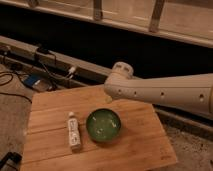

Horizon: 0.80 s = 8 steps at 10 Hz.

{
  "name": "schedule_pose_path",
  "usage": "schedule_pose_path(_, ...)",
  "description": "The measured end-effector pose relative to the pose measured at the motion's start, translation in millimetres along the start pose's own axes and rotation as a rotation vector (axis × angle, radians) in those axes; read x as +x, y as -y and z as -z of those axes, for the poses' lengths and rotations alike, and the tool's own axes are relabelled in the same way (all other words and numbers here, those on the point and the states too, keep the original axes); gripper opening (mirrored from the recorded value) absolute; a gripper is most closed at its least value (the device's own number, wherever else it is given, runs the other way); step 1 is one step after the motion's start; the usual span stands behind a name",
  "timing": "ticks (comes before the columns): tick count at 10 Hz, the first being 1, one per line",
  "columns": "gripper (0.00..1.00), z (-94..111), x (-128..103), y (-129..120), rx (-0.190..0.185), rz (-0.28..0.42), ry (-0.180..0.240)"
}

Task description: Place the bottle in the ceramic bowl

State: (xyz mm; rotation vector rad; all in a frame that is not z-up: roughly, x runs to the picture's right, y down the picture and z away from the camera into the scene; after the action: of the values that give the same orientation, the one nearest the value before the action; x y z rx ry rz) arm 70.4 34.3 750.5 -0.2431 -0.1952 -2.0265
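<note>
We see bottle [73,132] lying on worktop [135,145] just left of ceramic bowl [103,124] | tool [108,98] beyond bowl, under arm [165,92] end, spread wide, holding nothing

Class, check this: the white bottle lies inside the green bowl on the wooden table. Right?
No. The camera view shows the bottle lying on the wooden table beside the ceramic bowl, not inside it. The gripper hangs at the end of the arm, above the table's far edge, holding nothing.
</note>
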Motion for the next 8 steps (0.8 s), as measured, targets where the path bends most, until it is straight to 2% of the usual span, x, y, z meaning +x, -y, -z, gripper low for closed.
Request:
schedule_pose_path(3,0.8,3,8,-2,0.009,0.032,-0.003)
schedule_pose_path(5,0.8,13,24,15,0.035,0.067,-0.022)
schedule_pose_path(6,0.8,23,42,40,0.08,0.075,-0.039)
schedule_pose_path(8,0.8,34,54,78,0.143,0.074,-0.05)
